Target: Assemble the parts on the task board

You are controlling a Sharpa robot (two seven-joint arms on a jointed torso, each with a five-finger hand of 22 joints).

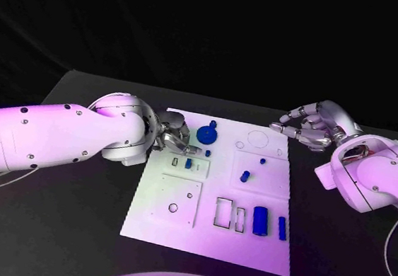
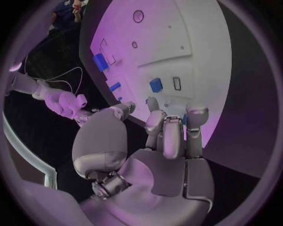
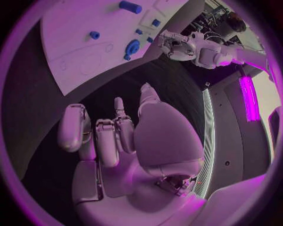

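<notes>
Nearest the robot, the front part of the white board (image 1: 158,228) on the black bench (image 1: 60,229) carries two empty rectangular slots (image 1: 228,214), with a blue cylinder (image 1: 262,221) and a slim blue bar (image 1: 282,228) lying just beside them, neither seated. A round hole (image 1: 173,207) in the left panel is also unfilled.

Mid-board, a small blue peg (image 1: 244,176) stands upright toward the right, and a smaller blue piece (image 1: 189,163) stands in the left panel beside a narrow slot.

The left robot hand (image 1: 174,139) sits over the board's left edge, its fingers curled downward just beside that smaller piece and near the blue round piece (image 1: 206,135). The left wrist view shows nothing between its fingertips (image 2: 196,114), but whether they touch the board cannot be told. I judge it released, holding nothing.

Farther back, the right robot hand (image 1: 311,125) hovers off the board's far right corner, fingers curled loosely and empty.

Judgement: assembly is at an early stage, most parts being unplaced. The step in hand appears to be a pick at the left side. The next move calls for a firm pinch on one small part, then true alignment over its slot.
</notes>
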